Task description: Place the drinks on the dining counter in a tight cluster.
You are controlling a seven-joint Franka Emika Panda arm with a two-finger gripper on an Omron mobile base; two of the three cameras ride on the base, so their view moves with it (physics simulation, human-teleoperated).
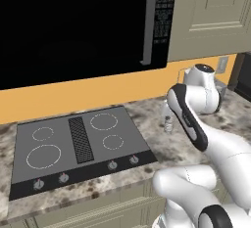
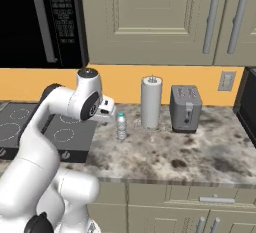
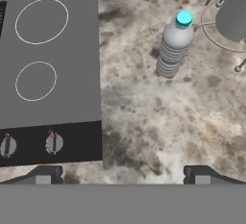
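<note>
One of the drinks, a small clear water bottle (image 3: 174,46) with a blue cap, stands upright on a marble worktop just right of the black stovetop (image 3: 48,69). It also shows in the right base view (image 2: 121,126) and, partly behind my arm, in the left base view (image 1: 168,124). My gripper (image 3: 122,177) hovers above the worktop, short of the bottle and apart from it. It is open, with nothing between its fingers (image 3: 202,176). In the right base view the hand (image 2: 105,109) hangs just left of the bottle. The dining counter is out of view.
A paper towel roll on its stand (image 2: 151,102) is close behind and right of the bottle, and a toaster (image 2: 185,108) stands further right. A microwave (image 1: 73,21) and wall cabinets (image 2: 165,17) hang over the worktop (image 2: 165,152). A dark appliance (image 2: 248,102) bounds the right end.
</note>
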